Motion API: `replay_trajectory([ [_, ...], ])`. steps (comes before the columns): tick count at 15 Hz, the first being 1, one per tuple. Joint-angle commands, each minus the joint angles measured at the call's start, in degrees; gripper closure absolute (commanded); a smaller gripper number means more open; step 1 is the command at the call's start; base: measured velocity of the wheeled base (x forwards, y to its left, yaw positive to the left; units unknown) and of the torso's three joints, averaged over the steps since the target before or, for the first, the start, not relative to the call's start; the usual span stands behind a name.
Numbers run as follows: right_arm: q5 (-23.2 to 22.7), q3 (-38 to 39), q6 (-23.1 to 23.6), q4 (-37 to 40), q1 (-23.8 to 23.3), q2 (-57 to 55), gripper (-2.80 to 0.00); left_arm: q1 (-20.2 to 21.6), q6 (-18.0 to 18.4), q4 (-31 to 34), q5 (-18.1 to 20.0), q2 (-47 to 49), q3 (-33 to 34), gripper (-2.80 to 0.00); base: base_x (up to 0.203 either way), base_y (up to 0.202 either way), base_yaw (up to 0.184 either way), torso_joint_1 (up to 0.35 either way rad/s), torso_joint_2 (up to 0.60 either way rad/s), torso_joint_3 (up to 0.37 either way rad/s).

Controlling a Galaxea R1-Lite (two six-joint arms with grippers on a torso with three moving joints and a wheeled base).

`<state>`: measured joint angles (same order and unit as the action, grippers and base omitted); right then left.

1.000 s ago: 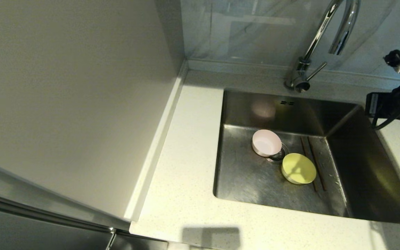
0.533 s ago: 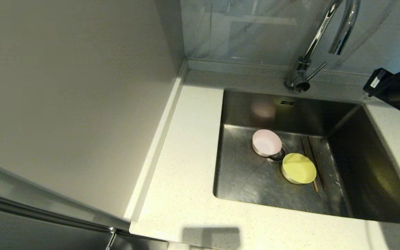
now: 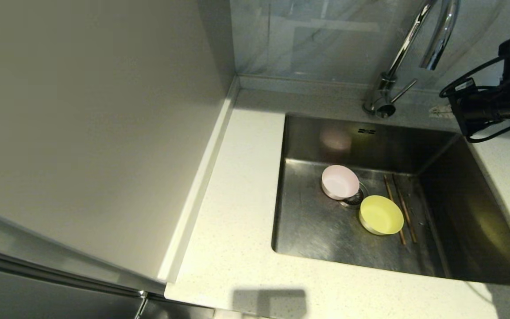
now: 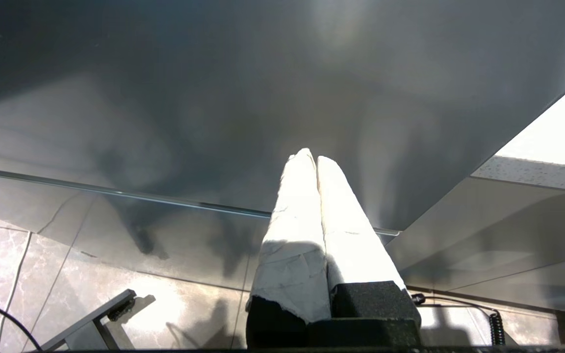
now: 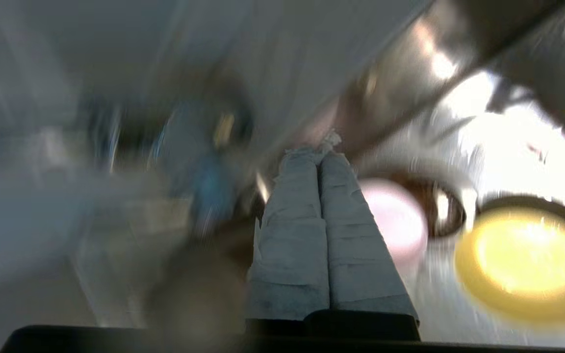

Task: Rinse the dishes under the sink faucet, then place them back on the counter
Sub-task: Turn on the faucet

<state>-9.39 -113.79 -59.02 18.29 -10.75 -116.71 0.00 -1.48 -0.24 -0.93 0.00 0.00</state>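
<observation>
Pink bowl (image 3: 340, 182), yellow bowl (image 3: 381, 215), chopsticks (image 3: 400, 208) lie in sink (image 3: 472, 221). Right gripper (image 5: 319, 156) above sink's far right corner, fingers pressed together, empty. Left gripper (image 4: 310, 158) parked below counter, fingers together.

No wording, brand or number can be read anywhere; the small dark marks on the back wall of the sink (image 3: 365, 131), just below the sink faucet (image 3: 385, 95), are overflow slots; a pale tag on the right arm's black housing (image 3: 465, 84) shows no legible print; both wrist views carry no signs or labels at all.
</observation>
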Motion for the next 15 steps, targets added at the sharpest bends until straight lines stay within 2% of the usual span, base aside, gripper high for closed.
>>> replay_trajectory([
  [1, -0.4, -0.6, -1.4, -4.1, -3.0, -4.1, 0.00, 0.0, 0.0, 0.0, 0.0, -0.2, 0.0, 0.00, 0.000, 0.000, 0.000, 0.000, 0.00, 0.000],
  [3, -4.8, -0.6, -4.7, -10.9, -5.1, -4.3, 0.00, 0.0, 0.0, 0.0, 0.0, -0.2, 0.0, 0.00, 0.000, 0.000, 0.000, 0.000, 0.00, 0.000],
  [6, -15.5, -0.6, -19.1, -20.3, -7.5, -4.3, 0.00, 0.0, 0.0, 0.0, 0.0, -0.2, 0.0, 0.00, 0.000, 0.000, 0.000, 0.000, 0.00, 0.000],
  [8, -20.0, -0.6, -25.1, -23.7, -7.7, -4.6, 0.00, 0.0, 0.0, 0.0, 0.0, -0.2, 0.0, 0.00, 0.000, 0.000, 0.000, 0.000, 0.00, 0.000],
  [13, -24.3, -0.6, -26.9, -23.9, -7.2, -6.3, 0.00, 0.0, 0.0, 0.0, 0.0, -0.2, 0.0, 0.00, 0.000, 0.000, 0.000, 0.000, 0.00, 0.000],
  [15, -26.3, -0.6, -27.0, -26.4, -6.2, -6.7, 0.00, 0.0, 0.0, 0.0, 0.0, -0.2, 0.0, 0.00, 0.000, 0.000, 0.000, 0.000, 0.00, 0.000],
])
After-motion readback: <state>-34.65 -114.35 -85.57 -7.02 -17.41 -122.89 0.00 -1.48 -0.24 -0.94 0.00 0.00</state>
